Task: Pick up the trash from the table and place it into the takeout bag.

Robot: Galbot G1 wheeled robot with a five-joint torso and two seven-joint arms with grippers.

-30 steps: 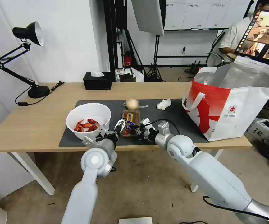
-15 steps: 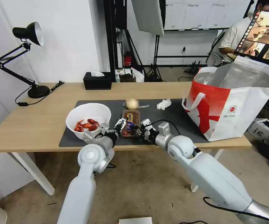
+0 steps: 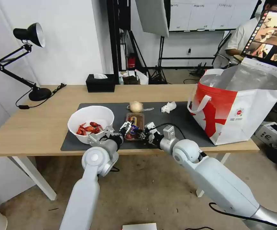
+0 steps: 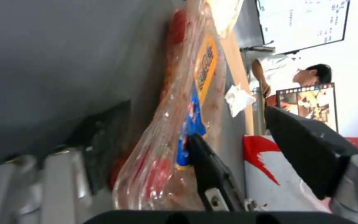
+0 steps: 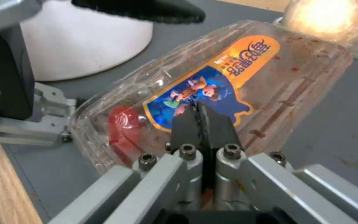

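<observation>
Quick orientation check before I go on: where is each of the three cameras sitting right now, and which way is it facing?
Head view: on the robot's head, looking forward and down at the table; both arms reach to the clear tray.
Left wrist view: on the left arm, looking along the tray toward the takeout bag; open left gripper.
Right wrist view: on the right arm, looking across the tray toward the white bowl; right gripper shut on the tray's label.
All three share the tray.

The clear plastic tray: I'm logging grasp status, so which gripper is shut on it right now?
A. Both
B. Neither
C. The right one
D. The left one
C: the right gripper has its fingers pinched together on the clear plastic tray, while the left gripper stands open beside it.
</observation>
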